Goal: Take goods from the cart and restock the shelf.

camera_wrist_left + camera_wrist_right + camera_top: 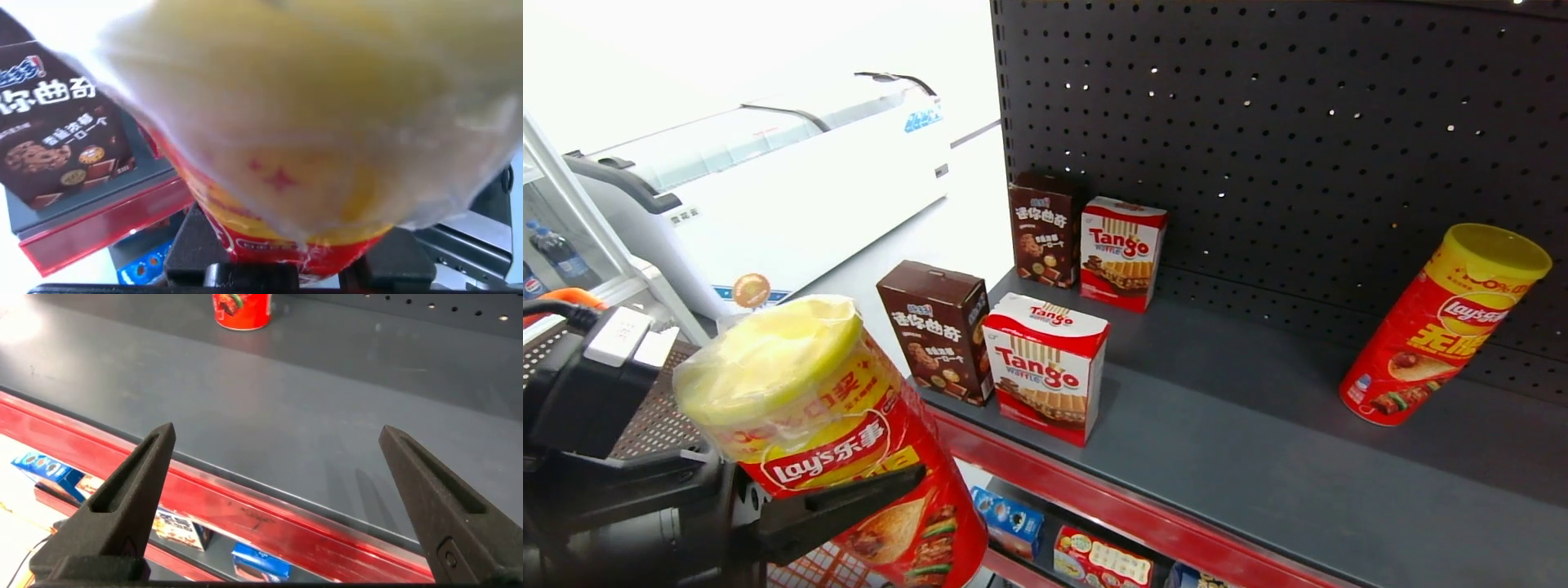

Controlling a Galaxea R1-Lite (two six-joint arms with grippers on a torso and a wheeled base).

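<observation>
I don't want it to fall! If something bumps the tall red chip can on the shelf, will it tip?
Probably yes: the chip can is tall on a small base, so a bump up high could topple it. It is round, so it would likely roll along the shelf.

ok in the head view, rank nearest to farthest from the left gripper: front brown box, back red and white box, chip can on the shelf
From the left gripper, shut on the held chip can:
1. front brown box, front left of the shelf.
2. back red and white box, by the pegboard.
3. far chip can, far right.
</observation>
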